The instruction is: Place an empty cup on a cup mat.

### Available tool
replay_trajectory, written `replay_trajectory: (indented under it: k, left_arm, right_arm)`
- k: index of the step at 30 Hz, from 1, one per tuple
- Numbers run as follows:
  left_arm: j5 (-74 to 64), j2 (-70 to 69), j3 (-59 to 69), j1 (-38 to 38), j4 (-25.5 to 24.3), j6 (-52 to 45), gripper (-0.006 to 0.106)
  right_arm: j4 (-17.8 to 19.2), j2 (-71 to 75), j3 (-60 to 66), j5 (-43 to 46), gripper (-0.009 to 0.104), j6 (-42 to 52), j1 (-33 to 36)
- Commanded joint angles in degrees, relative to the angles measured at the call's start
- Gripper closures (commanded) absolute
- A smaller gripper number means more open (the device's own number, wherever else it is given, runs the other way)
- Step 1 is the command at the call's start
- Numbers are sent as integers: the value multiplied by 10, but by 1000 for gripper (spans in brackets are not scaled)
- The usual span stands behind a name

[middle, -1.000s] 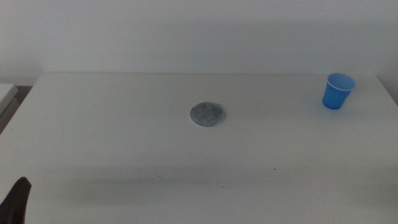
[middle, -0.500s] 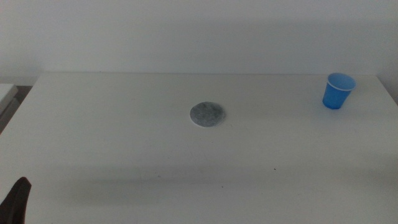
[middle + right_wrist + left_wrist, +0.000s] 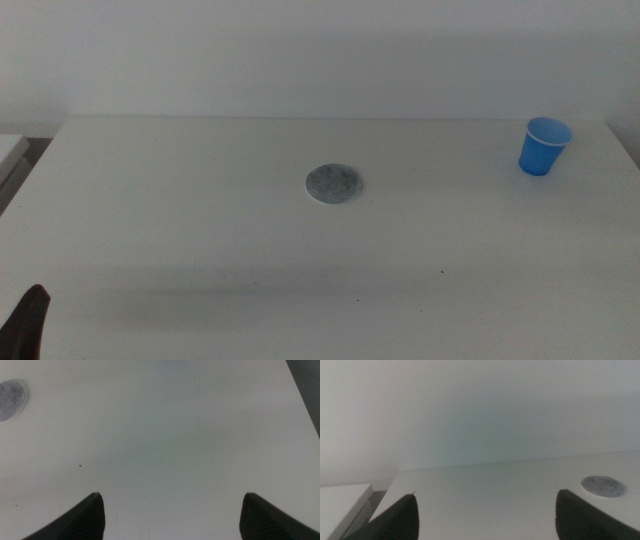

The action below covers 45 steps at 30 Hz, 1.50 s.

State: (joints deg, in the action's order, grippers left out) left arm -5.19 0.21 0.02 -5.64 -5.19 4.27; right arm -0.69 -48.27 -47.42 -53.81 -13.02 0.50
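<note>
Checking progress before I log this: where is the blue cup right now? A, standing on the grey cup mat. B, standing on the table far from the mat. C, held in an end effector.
B: the cup stands upright near the table's right edge, well apart from the cup mat mid-table.

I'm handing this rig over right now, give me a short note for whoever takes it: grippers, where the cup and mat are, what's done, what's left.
Left gripper: jaws open, empty, waiting at the table's near left corner.
Right gripper: jaws open, empty, above bare table, out of the middle view.
Cup: upright at the far right of the table, untouched.
Cup mat: flat near the table's centre, nothing on it.
Done: nothing.
Left: grasp the cup, probably with the right arm, and set it on the mat.
</note>
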Motion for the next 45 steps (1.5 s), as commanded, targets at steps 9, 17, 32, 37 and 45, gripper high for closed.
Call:
replay_trajectory:
  k: [9,17,32,37,45]
  left_arm:
    - [3,-2,0,-2,1,2,7]
    - [3,-2,0,-2,1,2,7]
    - [3,-2,0,-2,1,2,7]
    - [3,-2,0,-2,1,2,7]
    - [3,-2,0,-2,1,2,7]
  right_arm:
    - [-9,-58,-37,-16,8,0,-5]
    - [-9,-136,-103,10,8,4,-5]
    - [-8,-481,-440,-34,8,30,-5]
    - [-8,-583,-553,-54,8,30,-23]
    - [-20,-705,-617,-28,8,30,-59]
